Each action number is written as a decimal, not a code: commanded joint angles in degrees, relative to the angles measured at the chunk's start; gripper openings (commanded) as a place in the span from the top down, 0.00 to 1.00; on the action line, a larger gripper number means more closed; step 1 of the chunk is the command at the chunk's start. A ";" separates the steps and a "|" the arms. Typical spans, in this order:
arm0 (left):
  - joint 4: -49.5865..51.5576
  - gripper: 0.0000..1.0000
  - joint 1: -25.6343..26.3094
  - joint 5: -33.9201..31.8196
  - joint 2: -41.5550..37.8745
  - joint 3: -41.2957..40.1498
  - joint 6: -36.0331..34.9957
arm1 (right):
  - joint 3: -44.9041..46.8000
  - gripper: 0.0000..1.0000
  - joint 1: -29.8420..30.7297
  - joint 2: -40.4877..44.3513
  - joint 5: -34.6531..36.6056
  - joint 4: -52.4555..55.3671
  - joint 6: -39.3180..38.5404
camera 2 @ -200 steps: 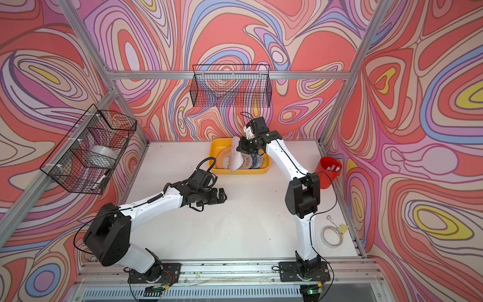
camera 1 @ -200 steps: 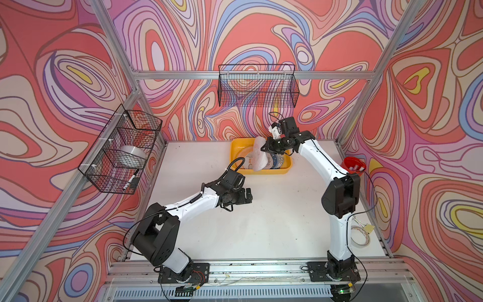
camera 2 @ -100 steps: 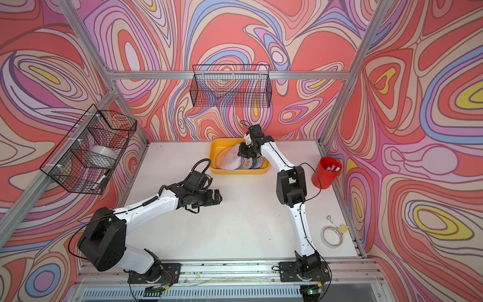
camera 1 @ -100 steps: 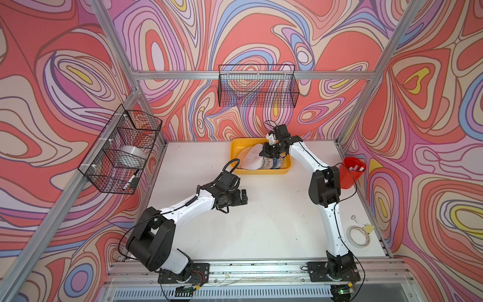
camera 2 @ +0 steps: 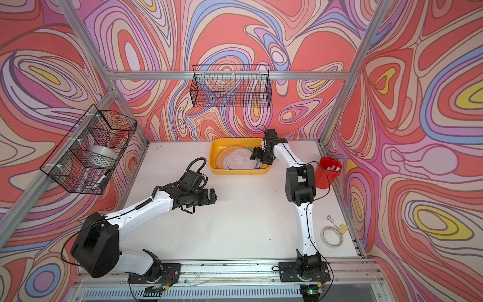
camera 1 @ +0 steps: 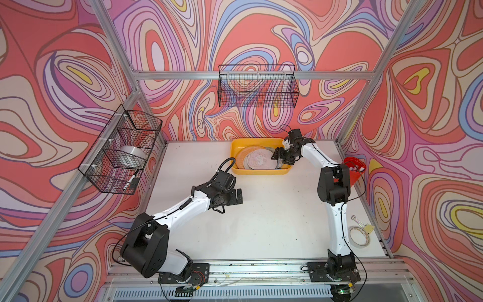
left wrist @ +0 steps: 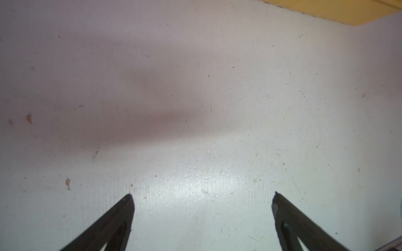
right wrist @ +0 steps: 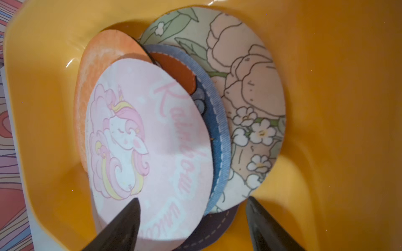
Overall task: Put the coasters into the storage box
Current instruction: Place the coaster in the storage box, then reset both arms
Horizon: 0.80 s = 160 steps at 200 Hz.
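Tabletop (camera 1: 274, 222), box (camera 1: 257, 171): lower coasters (right wrist: 250, 87) part-hidden

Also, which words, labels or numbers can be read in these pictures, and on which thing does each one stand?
"Rainbow": pink cursive on the unicorn coaster, lying in the storage box.
"unic...": second word on that coaster; its end is hidden.
The floral coaster and the blue coaster: no text shows.
Top views: nothing is large enough to read.
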<state>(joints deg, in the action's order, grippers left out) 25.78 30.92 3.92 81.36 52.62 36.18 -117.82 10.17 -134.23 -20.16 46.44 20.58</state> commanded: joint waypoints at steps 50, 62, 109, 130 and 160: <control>1.56 0.00 -3.68 -10.20 -6.13 -2.28 -6.27 | 20.08 0.03 0.15 19.66 3.02 -8.13 -5.59; 0.78 0.00 -4.94 -11.78 -7.40 -3.08 -7.40 | 23.78 0.02 0.11 23.19 4.31 -9.62 -6.74; -5.10 0.00 -10.66 -17.62 -12.40 -6.72 -13.73 | 38.99 0.02 0.12 36.47 13.62 -16.20 -11.65; -9.81 0.00 -13.54 -19.39 -14.24 -8.54 -17.23 | 43.26 0.02 0.11 39.78 19.00 -19.06 -13.68; -22.11 0.00 -17.22 -21.12 -16.56 -13.71 -23.25 | 50.35 0.02 0.13 42.16 28.78 -27.81 -16.28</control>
<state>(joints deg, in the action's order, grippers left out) 15.27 16.19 -14.04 66.61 42.39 19.59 -72.34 10.46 -93.80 -1.89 27.55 7.94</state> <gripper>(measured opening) 0.999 0.983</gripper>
